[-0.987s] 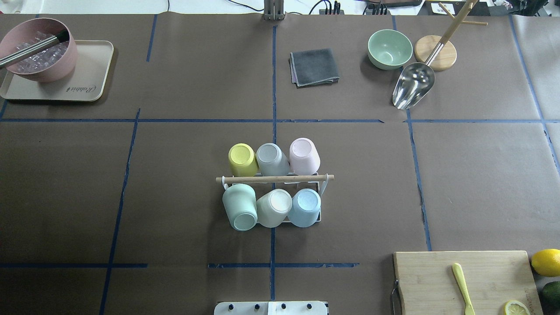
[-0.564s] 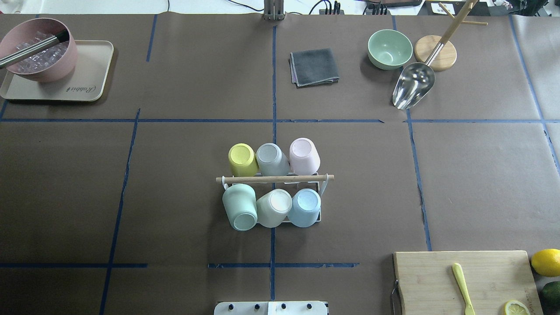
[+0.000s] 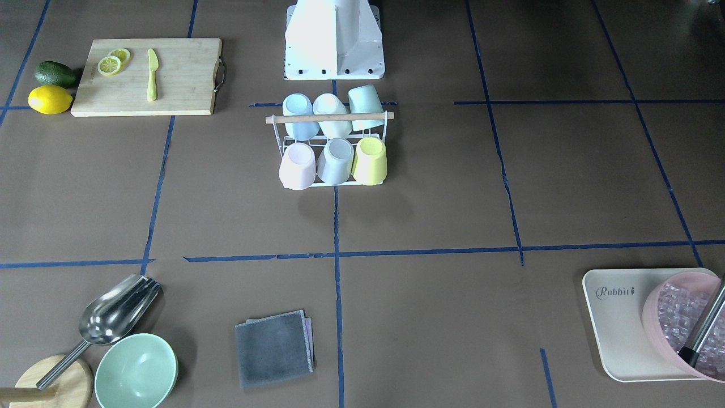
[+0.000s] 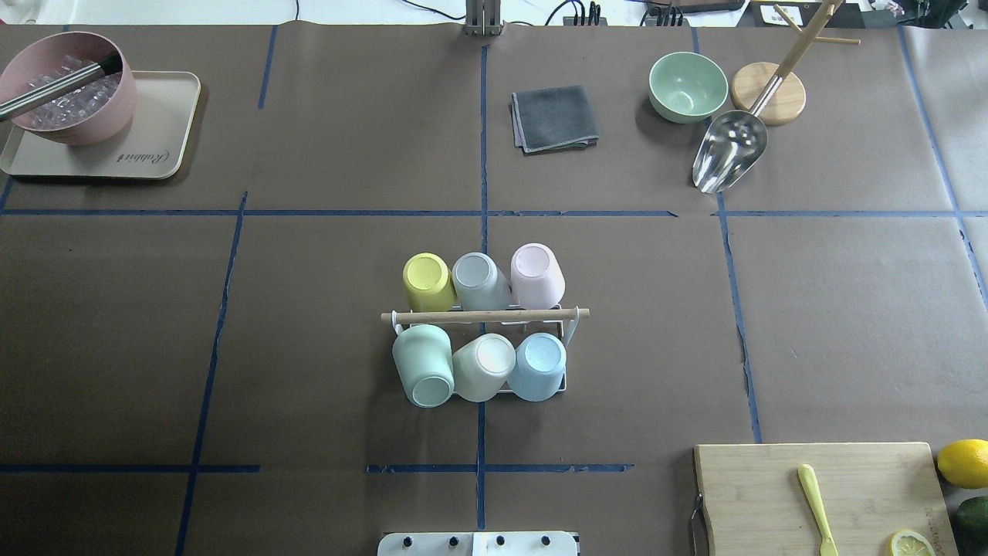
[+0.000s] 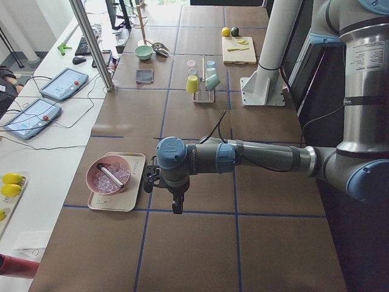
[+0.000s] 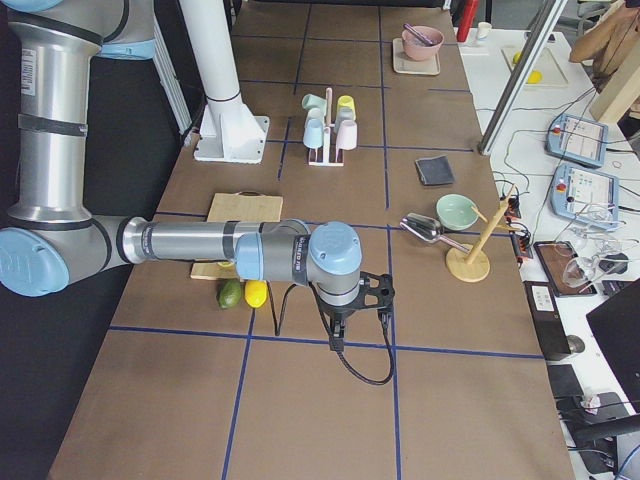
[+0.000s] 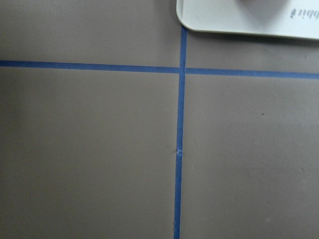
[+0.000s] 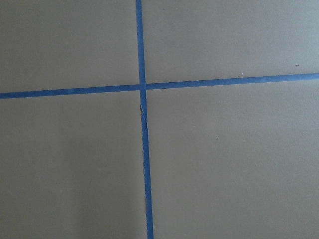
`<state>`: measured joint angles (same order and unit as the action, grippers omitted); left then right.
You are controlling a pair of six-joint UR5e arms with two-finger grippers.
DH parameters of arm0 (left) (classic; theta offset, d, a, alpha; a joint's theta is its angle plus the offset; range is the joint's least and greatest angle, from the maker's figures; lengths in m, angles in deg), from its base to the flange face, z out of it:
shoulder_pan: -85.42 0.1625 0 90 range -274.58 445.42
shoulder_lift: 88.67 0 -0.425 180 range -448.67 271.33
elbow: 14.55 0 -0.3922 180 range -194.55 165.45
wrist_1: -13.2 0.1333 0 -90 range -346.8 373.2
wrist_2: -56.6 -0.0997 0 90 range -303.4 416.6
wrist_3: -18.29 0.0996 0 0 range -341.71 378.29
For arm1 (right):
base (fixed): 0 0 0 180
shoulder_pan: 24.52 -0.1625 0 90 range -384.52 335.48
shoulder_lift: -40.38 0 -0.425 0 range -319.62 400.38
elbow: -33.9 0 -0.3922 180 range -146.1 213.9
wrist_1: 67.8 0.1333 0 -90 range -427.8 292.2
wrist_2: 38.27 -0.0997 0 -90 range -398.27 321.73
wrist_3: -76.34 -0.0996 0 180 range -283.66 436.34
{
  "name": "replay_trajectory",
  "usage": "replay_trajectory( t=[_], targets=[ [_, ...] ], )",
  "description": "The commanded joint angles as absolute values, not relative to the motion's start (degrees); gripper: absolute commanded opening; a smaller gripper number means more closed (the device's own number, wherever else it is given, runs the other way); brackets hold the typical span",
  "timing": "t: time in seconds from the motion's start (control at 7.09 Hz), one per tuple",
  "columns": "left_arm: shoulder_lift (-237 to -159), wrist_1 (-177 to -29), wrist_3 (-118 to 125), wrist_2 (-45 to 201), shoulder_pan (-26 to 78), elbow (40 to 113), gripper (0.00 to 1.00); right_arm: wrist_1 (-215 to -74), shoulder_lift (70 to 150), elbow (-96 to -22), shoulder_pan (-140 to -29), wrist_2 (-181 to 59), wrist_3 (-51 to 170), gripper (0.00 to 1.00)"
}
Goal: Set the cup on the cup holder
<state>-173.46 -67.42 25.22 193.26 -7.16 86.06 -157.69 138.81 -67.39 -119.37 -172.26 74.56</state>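
Observation:
The cup holder is a white wire rack with a wooden rod handle, near the robot's base at the table's middle. It also shows in the front-facing view. Several pastel cups sit upside down on its prongs, among them a yellow cup, a pink cup and a blue cup. My left gripper hangs over the table beside the beige tray, far from the rack. My right gripper hangs over bare table near the lemon. I cannot tell whether either is open or shut. The wrist views show only taped table and, in the left one, part of the beige tray.
A pink bowl of ice stands on a beige tray at the far left. A grey cloth, green bowl, metal scoop and wooden stand lie far. A cutting board and lemon are near right.

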Motion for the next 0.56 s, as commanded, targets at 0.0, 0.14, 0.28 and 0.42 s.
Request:
replay_trajectory(
  t=[0.0, 0.14, 0.28, 0.42],
  targets=[
    [-173.3, -66.9, 29.0, 192.9, -7.2, 84.4, 1.0, -155.9, 139.3, -67.0, -119.4, -172.1, 75.0, 1.0],
    [-172.8, -66.9, 28.9, 192.8, -7.2, 84.2, 1.0, -155.9, 139.4, -66.6, -119.4, -172.0, 74.7, 1.0],
    [-172.9, -66.9, 28.9, 192.7, -7.2, 84.2, 1.0, -155.9, 139.4, -66.6, -119.4, -171.8, 74.6, 1.0],
    [-172.9, -66.9, 28.9, 191.3, -7.2, 84.2, 1.0, -155.9, 139.4, -65.9, -119.4, -171.7, 74.5, 1.0]
  ],
)
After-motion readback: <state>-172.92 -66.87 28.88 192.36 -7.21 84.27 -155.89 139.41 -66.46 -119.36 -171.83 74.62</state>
